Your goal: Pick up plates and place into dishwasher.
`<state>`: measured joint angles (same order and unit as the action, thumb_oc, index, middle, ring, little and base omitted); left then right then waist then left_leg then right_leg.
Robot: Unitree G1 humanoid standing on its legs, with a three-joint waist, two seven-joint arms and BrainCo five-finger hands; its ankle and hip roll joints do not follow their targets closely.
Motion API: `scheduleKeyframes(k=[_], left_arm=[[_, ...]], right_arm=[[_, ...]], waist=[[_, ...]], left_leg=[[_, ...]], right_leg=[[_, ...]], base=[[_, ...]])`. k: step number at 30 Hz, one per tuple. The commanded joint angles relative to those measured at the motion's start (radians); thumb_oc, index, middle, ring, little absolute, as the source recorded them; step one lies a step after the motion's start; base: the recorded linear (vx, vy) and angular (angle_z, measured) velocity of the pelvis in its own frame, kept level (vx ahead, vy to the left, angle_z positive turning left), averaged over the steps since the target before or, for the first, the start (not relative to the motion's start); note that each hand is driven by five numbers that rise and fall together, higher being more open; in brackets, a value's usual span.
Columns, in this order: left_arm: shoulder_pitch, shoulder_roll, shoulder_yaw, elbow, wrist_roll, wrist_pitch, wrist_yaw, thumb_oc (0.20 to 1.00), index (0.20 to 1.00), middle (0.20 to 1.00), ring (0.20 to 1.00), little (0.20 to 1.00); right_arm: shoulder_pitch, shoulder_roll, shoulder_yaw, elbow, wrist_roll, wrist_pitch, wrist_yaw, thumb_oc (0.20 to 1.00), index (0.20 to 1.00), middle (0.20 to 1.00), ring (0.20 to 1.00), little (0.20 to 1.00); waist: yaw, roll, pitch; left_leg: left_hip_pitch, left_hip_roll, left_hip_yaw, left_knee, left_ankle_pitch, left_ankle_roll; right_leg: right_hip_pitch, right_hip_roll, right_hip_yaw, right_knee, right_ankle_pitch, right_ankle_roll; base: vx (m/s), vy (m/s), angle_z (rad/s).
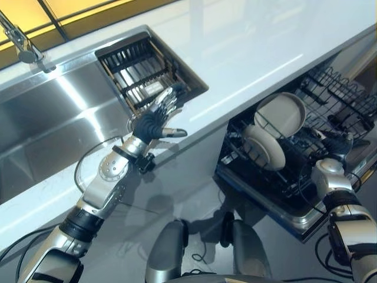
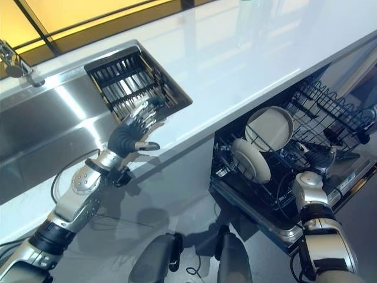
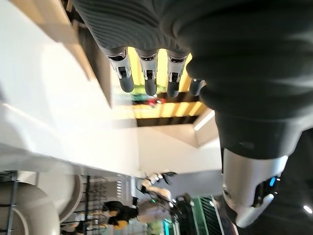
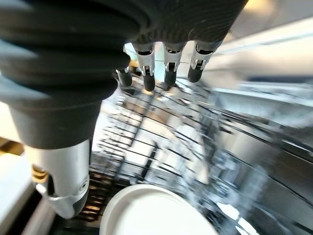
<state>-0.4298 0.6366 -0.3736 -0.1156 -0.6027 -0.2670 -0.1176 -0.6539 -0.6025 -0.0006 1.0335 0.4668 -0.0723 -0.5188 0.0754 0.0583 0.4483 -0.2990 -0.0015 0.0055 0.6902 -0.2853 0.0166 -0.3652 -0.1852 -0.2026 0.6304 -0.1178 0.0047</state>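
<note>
Plates (image 1: 272, 134), two of them, standing upright side by side in the pulled-out dishwasher rack (image 1: 336, 94) under the counter (image 1: 259, 53). Right hand (image 1: 337, 143) over that rack just beside them, fingers straight, holding nothing. Left hand (image 1: 158, 121) raised above the counter's front edge by the drying rack (image 1: 141, 73) set in the sink (image 1: 53, 118), fingers relaxed and empty.

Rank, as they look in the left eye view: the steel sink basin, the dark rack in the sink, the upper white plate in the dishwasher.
1. Steel sink basin
2. Dark slatted rack in the sink
3. Upper round white plate in the dishwasher; smaller, though distance differs.
</note>
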Motion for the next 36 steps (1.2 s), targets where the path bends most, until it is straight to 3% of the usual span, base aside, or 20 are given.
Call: scheduleKeyframes(k=[1, 12, 17, 21, 24, 26, 28, 31, 33, 36], left_arm=[[0.123, -0.021, 0.006, 0.008, -0.008, -0.018, 0.013, 1.000, 1.000, 1.000, 1.000, 1.000], [0.092, -0.019, -0.007, 0.013, -0.028, 0.000, -0.023, 1.000, 1.000, 1.000, 1.000, 1.000], [0.081, 0.000, -0.007, -0.009, -0.034, 0.018, -0.016, 1.000, 1.000, 1.000, 1.000, 1.000], [0.077, 0.013, 0.000, -0.018, -0.044, 0.036, -0.020, 1.000, 1.000, 1.000, 1.000, 1.000], [0.075, 0.027, -0.004, -0.025, -0.049, 0.031, -0.018, 1.000, 1.000, 1.000, 1.000, 1.000], [0.074, 0.031, -0.014, -0.029, -0.048, 0.019, -0.001, 1.000, 1.000, 1.000, 1.000, 1.000], [0.086, 0.023, -0.019, -0.024, -0.043, 0.003, 0.010, 1.000, 1.000, 1.000, 1.000, 1.000], [0.117, 0.001, -0.026, -0.021, -0.029, -0.028, 0.025, 1.000, 1.000, 1.000, 1.000, 1.000], [0.130, -0.011, -0.032, -0.022, -0.024, -0.039, 0.035, 1.000, 1.000, 1.000, 1.000, 1.000], [0.135, -0.009, -0.042, -0.021, -0.033, -0.053, 0.039, 1.000, 1.000, 1.000, 1.000, 1.000]], right_arm=[[-0.027, -0.064, -0.013, 0.031, 0.074, 0.013, 0.048, 1.000, 1.000, 1.000, 1.000, 1.000], [-0.129, -0.041, 0.044, 0.213, 0.229, 0.188, 0.257, 1.000, 1.000, 1.000, 1.000, 1.000], [-0.163, -0.059, 0.088, 0.234, 0.310, 0.218, 0.408, 1.000, 1.000, 1.000, 1.000, 1.000], [-0.176, -0.078, 0.084, 0.239, 0.312, 0.209, 0.390, 1.000, 1.000, 1.000, 1.000, 1.000], [-0.202, -0.100, 0.070, 0.226, 0.206, 0.117, 0.168, 1.000, 1.000, 1.000, 1.000, 1.000], [-0.224, -0.107, 0.063, 0.185, 0.085, 0.013, -0.038, 1.000, 1.000, 1.000, 1.000, 1.000], [-0.234, -0.102, 0.060, 0.093, -0.116, -0.049, -0.273, 1.000, 1.000, 1.000, 1.000, 1.000], [-0.202, -0.077, 0.054, -0.129, -0.425, -0.063, -0.625, 1.000, 1.000, 1.000, 1.000, 1.000], [-0.166, -0.073, 0.032, -0.192, -0.578, -0.064, -0.781, 1.000, 1.000, 1.000, 1.000, 1.000], [-0.117, -0.085, 0.015, -0.223, -0.703, -0.046, -0.926, 1.000, 1.000, 1.000, 1.000, 1.000]], waist=[[0.030, 0.031, 0.044], [0.057, 0.056, 0.065], [0.066, 0.053, 0.069], [0.068, 0.050, 0.070], [0.066, 0.049, 0.069], [0.061, 0.051, 0.070], [0.053, 0.053, 0.071], [0.035, 0.058, 0.064], [0.022, 0.062, 0.062], [0.010, 0.067, 0.054]], left_leg=[[-0.070, -0.058, 0.052, 0.093, -0.062, 0.076], [-0.149, -0.098, 0.039, 0.186, -0.079, 0.085], [-0.151, -0.101, 0.033, 0.174, -0.069, 0.083], [-0.154, -0.100, 0.030, 0.170, -0.064, 0.082], [-0.151, -0.095, 0.031, 0.162, -0.061, 0.082], [-0.146, -0.091, 0.032, 0.157, -0.060, 0.084], [-0.140, -0.090, 0.033, 0.151, -0.062, 0.086], [-0.132, -0.088, 0.038, 0.134, -0.060, 0.083], [-0.127, -0.088, 0.044, 0.127, -0.059, 0.083], [-0.125, -0.089, 0.050, 0.107, -0.046, 0.079]], right_leg=[[0.027, -0.002, -0.014, 0.218, -0.191, -0.057], [-0.057, -0.007, -0.008, 0.313, -0.221, -0.076], [-0.061, -0.003, -0.011, 0.307, -0.217, -0.078], [-0.064, -0.001, -0.014, 0.307, -0.214, -0.077], [-0.065, 0.004, -0.011, 0.300, -0.207, -0.072], [-0.063, 0.007, -0.008, 0.296, -0.203, -0.069], [-0.059, 0.011, -0.003, 0.292, -0.202, -0.068], [-0.054, 0.017, 0.009, 0.276, -0.195, -0.060], [-0.052, 0.021, 0.017, 0.265, -0.192, -0.056], [-0.046, 0.024, 0.023, 0.234, -0.176, -0.050]], base=[[0.00, 0.000, 0.00], [-0.01, 0.004, -0.01], [-0.01, -0.002, 0.00], [-0.01, -0.006, 0.00], [-0.02, 0.002, 0.00], [-0.03, 0.040, 0.01], [-0.02, 0.068, 0.01], [-0.02, 0.084, -0.05], [-0.01, 0.084, -0.06], [-0.03, 0.046, -0.06]])
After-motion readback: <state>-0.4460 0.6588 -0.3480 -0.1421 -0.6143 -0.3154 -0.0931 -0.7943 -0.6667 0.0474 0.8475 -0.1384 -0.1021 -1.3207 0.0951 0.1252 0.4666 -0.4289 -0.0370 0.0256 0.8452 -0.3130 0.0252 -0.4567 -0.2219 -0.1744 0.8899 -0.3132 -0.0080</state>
